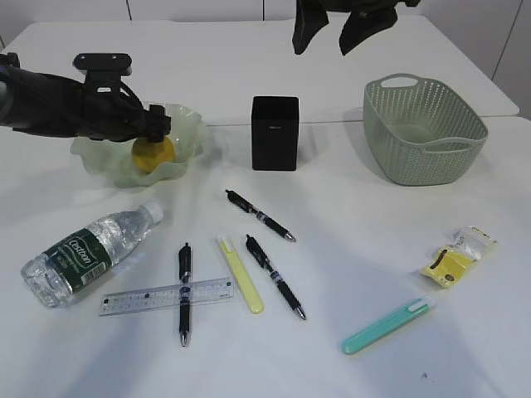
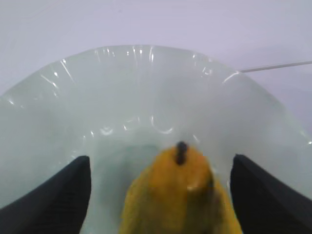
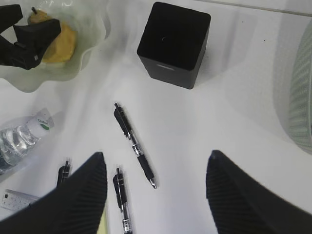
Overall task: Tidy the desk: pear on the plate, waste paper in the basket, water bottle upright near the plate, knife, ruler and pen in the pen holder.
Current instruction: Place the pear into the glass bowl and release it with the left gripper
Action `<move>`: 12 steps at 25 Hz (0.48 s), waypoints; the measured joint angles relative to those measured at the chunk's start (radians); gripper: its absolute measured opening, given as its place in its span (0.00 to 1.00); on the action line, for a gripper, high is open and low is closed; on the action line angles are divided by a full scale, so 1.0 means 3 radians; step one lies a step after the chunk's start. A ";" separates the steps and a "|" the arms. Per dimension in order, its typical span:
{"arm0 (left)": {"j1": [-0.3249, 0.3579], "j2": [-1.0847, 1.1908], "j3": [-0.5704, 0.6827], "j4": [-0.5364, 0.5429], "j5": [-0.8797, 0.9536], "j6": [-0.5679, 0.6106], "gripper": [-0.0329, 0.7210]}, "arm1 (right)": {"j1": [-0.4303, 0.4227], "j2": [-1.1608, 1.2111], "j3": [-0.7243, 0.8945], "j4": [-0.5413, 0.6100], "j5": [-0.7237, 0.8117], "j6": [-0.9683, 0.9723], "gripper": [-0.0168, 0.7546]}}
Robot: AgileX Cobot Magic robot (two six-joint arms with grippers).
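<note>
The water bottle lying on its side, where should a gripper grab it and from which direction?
Probably from above, across the labelled middle of the bottle, fingers either side of its round body. It lies flat on the desk, cap toward the plate, so the sides are free; the ruler lies close to its base end.

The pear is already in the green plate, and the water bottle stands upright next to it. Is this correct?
Only partly. The pear is in the plate, but the water bottle lies on its side on the desk in front of it, as the exterior view shows.
</note>
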 joint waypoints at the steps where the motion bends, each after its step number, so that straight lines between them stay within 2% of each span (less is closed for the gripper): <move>1: 0.0000 0.0000 0.0000 0.0000 0.0009 0.0000 0.88 | 0.0000 0.0000 0.0000 0.0000 0.0000 0.0000 0.67; 12: 0.0000 -0.0158 0.0000 -0.0039 0.0242 0.0000 0.83 | 0.0000 0.0000 0.0000 0.0000 0.0000 0.0000 0.67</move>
